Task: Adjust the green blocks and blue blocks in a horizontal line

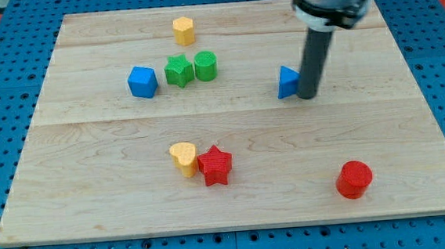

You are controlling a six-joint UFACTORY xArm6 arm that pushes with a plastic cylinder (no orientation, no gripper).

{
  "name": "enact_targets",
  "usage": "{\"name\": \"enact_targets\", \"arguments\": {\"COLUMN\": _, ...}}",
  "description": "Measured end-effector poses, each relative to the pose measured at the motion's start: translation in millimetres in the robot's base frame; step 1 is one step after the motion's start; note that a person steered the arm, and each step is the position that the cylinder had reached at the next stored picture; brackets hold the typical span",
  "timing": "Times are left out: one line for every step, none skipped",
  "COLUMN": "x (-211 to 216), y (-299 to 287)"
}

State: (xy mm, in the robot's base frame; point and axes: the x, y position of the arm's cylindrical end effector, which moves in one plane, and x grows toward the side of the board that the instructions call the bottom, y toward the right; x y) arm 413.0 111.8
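A blue cube [142, 81] sits at the upper left of the wooden board [92, 165]. Just right of it a green star [178, 70] touches a green cylinder [206, 66], forming a rough row. A blue triangular block [287, 82] lies further right, a little lower than the row. My tip [306, 97] rests on the board against the right side of the blue triangle. The dark rod rises from there to the arm at the view's top.
A yellow block [184, 31] sits near the top edge above the green blocks. A yellow heart [183, 158] touches a red star [215, 166] at lower centre. A red cylinder [354, 179] stands at the lower right.
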Motion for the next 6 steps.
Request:
{"name": "enact_targets", "arguments": {"x": -11.9, "y": 25.1}}
{"name": "enact_targets", "arguments": {"x": -36.4, "y": -1.3}}
{"name": "enact_targets", "arguments": {"x": -33.6, "y": -27.8}}
{"name": "enact_targets", "arguments": {"x": -34.4, "y": -18.1}}
{"name": "enact_targets", "arguments": {"x": -67.1, "y": -15.7}}
{"name": "enact_targets", "arguments": {"x": -134.6, "y": -48.9}}
